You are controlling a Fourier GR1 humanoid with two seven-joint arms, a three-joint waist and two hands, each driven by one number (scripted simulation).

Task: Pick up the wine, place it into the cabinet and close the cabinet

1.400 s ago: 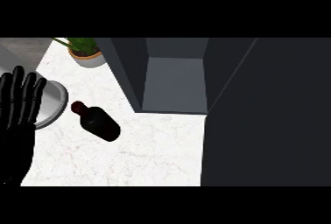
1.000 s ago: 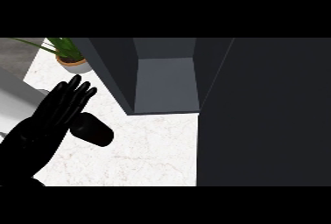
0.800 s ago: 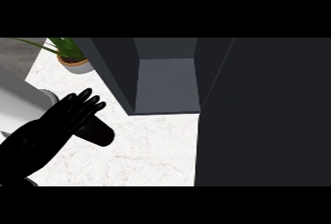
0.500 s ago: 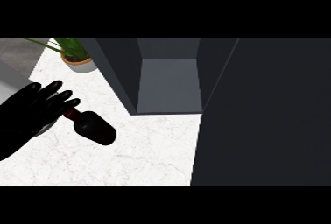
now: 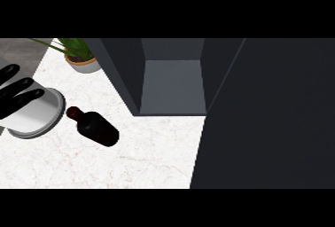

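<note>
Left hand [image 5: 16, 95] sits at the view's left edge, fingers straight and spread, holding nothing; it overlaps a white round pot [image 5: 36, 116]. Half a second earlier it was over the wine bottle's neck; now it has drawn back left and is clear of the bottle. Wine bottle [image 5: 93, 126] stands upright on the white marble table [image 5: 98, 164], untouched and in the same spot. Cabinet [image 5: 173, 84] stands open just beyond it, its dark door [image 5: 268, 119] filling the right. Potted plant [image 5: 79, 57] at top left. Right hand not in view.
</note>
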